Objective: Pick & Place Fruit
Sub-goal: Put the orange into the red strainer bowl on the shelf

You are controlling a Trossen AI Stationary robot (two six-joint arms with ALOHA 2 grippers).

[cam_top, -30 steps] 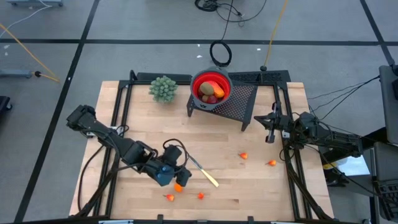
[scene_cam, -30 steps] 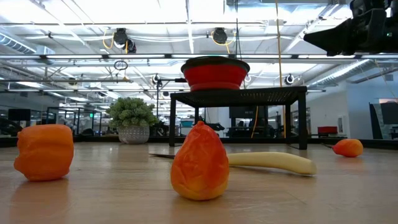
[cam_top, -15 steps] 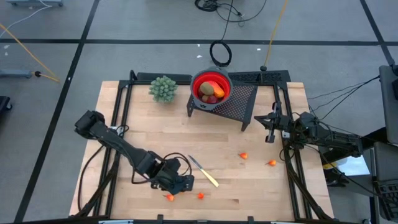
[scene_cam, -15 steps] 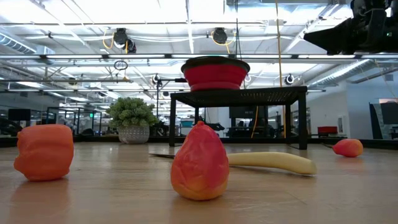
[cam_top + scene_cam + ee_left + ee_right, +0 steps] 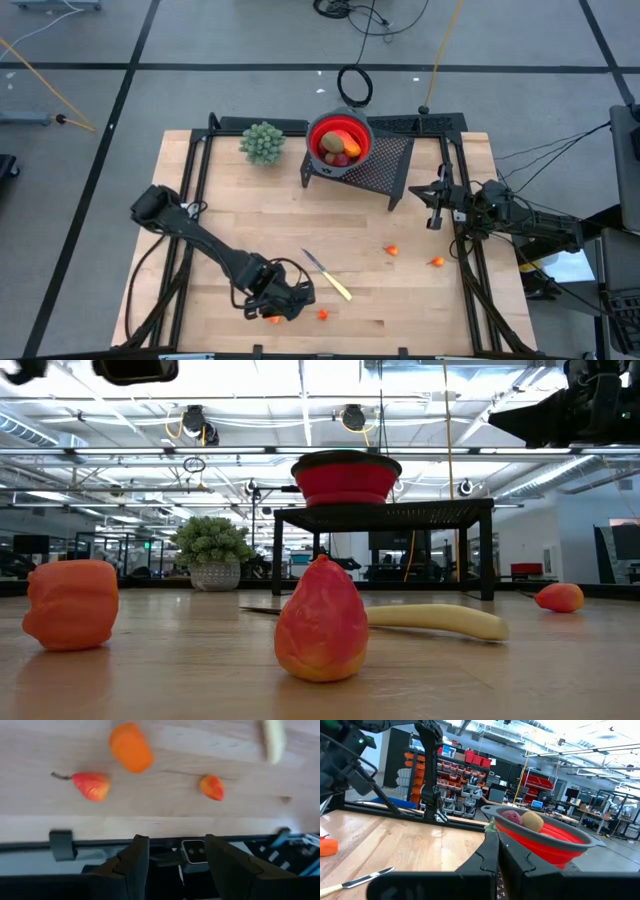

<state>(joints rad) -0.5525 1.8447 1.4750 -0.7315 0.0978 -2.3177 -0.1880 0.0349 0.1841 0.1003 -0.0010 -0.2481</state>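
The left gripper [image 5: 283, 300] hangs low near the table's front edge, fingers parted. The right gripper [image 5: 434, 205] waits at the right side, fingers closed.

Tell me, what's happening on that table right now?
Left gripper open, empty, low over orange fruit pieces at near edge. Right gripper shut, parked at right side. Some fruit already in bowl. Knife lies close by.

3 fruit pieces [image 5: 131, 747] beyond open jaws
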